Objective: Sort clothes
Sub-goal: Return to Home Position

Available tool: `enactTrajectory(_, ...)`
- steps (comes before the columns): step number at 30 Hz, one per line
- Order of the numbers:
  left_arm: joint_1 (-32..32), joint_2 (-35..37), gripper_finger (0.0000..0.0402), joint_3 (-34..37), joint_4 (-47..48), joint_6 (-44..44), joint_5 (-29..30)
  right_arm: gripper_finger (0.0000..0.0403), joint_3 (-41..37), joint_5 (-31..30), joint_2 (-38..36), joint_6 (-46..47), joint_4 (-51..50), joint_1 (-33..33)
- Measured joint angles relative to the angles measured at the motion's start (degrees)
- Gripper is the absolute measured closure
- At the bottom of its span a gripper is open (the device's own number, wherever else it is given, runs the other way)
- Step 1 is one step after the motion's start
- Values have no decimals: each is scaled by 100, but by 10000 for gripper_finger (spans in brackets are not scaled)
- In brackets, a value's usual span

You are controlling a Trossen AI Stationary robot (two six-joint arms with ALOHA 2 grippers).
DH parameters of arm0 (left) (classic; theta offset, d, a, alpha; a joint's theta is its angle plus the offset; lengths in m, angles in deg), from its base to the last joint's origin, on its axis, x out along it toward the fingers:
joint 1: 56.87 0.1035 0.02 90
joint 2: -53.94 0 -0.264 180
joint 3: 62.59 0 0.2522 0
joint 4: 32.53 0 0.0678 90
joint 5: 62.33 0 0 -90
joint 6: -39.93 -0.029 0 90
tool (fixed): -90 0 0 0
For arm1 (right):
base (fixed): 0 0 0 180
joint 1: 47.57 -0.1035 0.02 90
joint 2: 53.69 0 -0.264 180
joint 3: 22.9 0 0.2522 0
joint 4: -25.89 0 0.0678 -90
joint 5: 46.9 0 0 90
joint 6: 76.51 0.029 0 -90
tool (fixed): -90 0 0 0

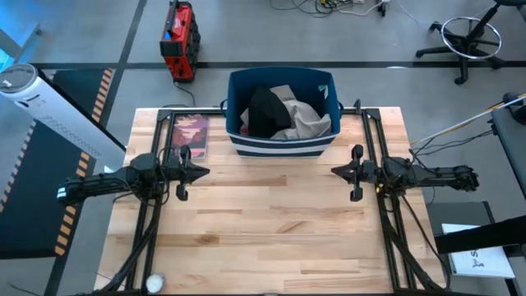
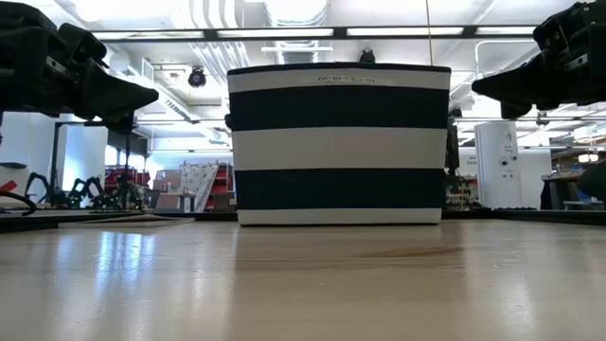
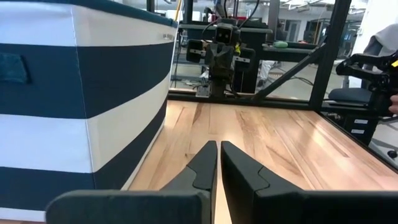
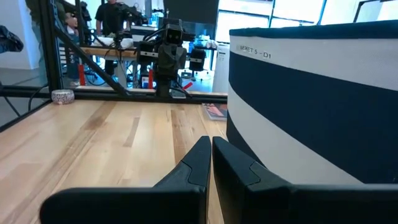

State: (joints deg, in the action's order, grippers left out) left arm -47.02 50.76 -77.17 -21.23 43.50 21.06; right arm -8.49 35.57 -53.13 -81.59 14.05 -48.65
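- High view: bare pale wood runs along the counter's near edge, and a small round pale object (image 1: 154,282) sits by the near left corner.
- Partway back, the left tool (image 1: 204,172) hangs above the wood close to the counter's left edge, pointing toward the middle. Its two dark fingers (image 3: 202,165) lie together with only a hairline slit between them.
- At the same depth, the right tool (image 1: 335,171) hangs close to the counter's right edge and points back at the left one. Its fingers are pressed together in the same way, and the two tools are well apart.
- Behind the left tool, toward the far left corner, a flat dark pink-printed book (image 1: 190,134) lies on the wood. It is just beside the bin's left wall, not touching it.
- A navy blue bin with white stripes (image 1: 283,146) stands upright at the middle of the counter's far edge, its open top facing up.
- The clothes are all inside that bin. A black piece (image 1: 265,111) is heaped left of centre, a khaki-beige piece (image 1: 311,123) spreads to its right, and a pale piece (image 1: 283,91) shows behind them against the far wall.
- Beyond the far edge, a red device (image 1: 178,41) stands on the floor, and an office chair (image 1: 468,37) is farther off to the right.
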Motion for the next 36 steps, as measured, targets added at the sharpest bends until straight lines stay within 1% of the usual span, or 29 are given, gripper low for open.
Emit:
enactTrajectory(8,0,7,399,-9,-4,63,0,400,0,0,0,11,2,0)
enactTrajectory(20,-1,-291,387,-20,-7,222,-1,400,0,0,0,8,3,0)
enactTrajectory(24,0,-431,391,-22,-9,530,0,400,0,0,0,4,4,-1)
enactTrajectory(27,-1,-538,397,-22,-6,529,0,400,0,0,0,4,4,-2)
enactTrajectory(29,-1,-602,399,-22,-21,682,0,400,0,0,0,8,4,0)
enactTrajectory(32,-7,-636,398,-5,-365,715,0,400,0,0,0,2,4,0)
enactTrajectory(36,-7,-570,392,17,-1115,354,-156,400,0,0,0,2,7,-2)
